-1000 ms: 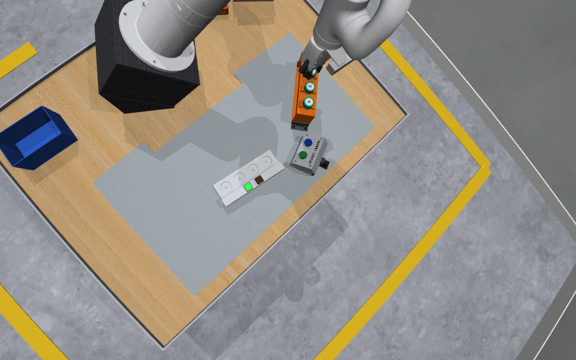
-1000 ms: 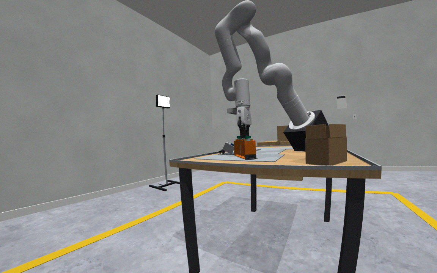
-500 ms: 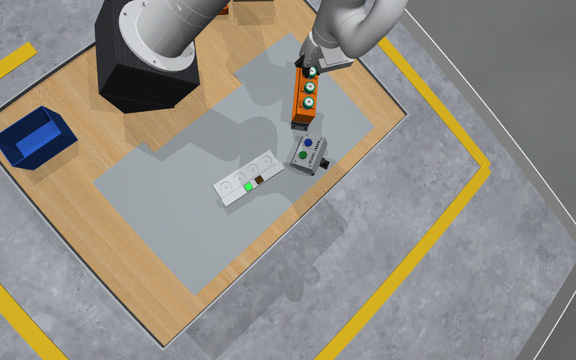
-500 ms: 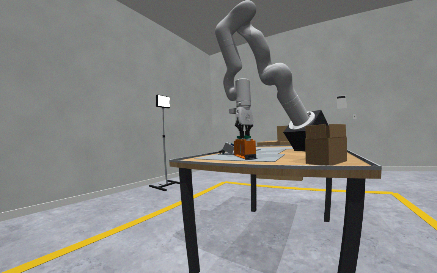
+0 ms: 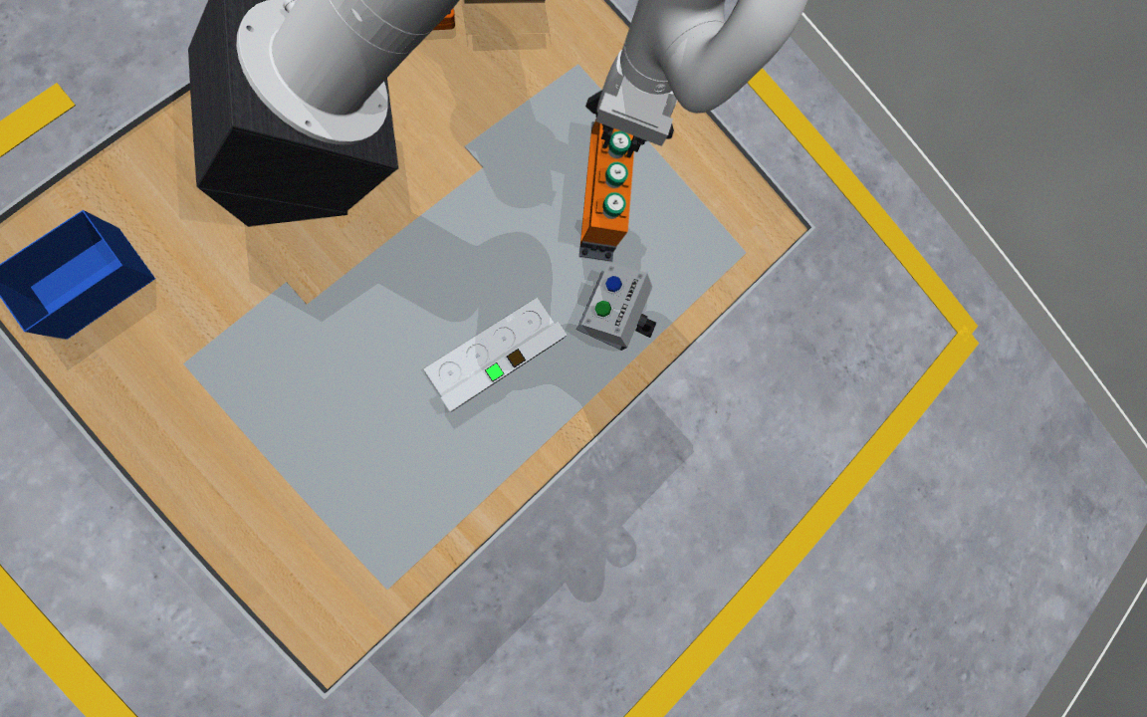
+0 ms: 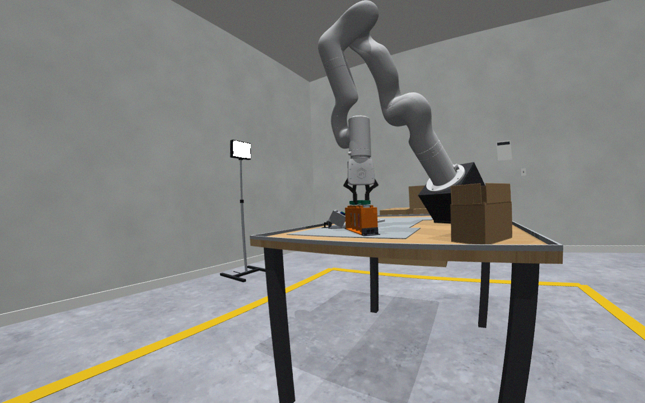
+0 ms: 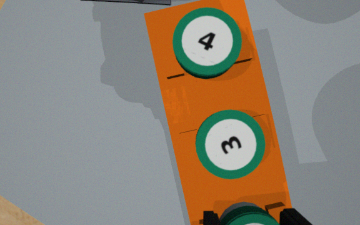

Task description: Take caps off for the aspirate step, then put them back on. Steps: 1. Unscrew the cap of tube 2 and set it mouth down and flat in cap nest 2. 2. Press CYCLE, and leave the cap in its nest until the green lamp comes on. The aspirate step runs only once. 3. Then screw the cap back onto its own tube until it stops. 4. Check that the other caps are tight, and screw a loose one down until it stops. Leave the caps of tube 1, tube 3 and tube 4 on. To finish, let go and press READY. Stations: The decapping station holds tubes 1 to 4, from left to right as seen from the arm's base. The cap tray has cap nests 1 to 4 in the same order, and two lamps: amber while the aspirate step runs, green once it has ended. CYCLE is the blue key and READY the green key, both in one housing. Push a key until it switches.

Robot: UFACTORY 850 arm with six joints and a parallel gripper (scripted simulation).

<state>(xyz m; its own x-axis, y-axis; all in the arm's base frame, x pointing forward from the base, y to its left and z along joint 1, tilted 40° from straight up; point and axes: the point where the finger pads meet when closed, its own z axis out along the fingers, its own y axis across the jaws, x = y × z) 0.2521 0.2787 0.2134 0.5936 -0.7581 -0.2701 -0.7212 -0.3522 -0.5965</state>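
Note:
The orange decapping station [image 5: 606,191] stands on the grey mat. In the wrist view cap 4 [image 7: 207,42] and cap 3 [image 7: 230,144] sit on their tubes. My gripper [image 7: 249,215] points straight down and is shut on the green cap of tube 2 [image 5: 620,140], which sits on its tube at the frame's bottom edge. Tube 1 is hidden under the gripper body. The white cap tray [image 5: 496,355] has all its nests empty, its green lamp [image 5: 494,372] is lit and its amber lamp [image 5: 515,358] is dark. The key housing [image 5: 615,307] carries the blue CYCLE key [image 5: 613,283] and the green READY key [image 5: 601,308].
A blue bin [image 5: 70,273] sits at the table's left corner. The arm's black base [image 5: 293,133] stands at the back. A cardboard box [image 6: 481,212] stands near one table edge.

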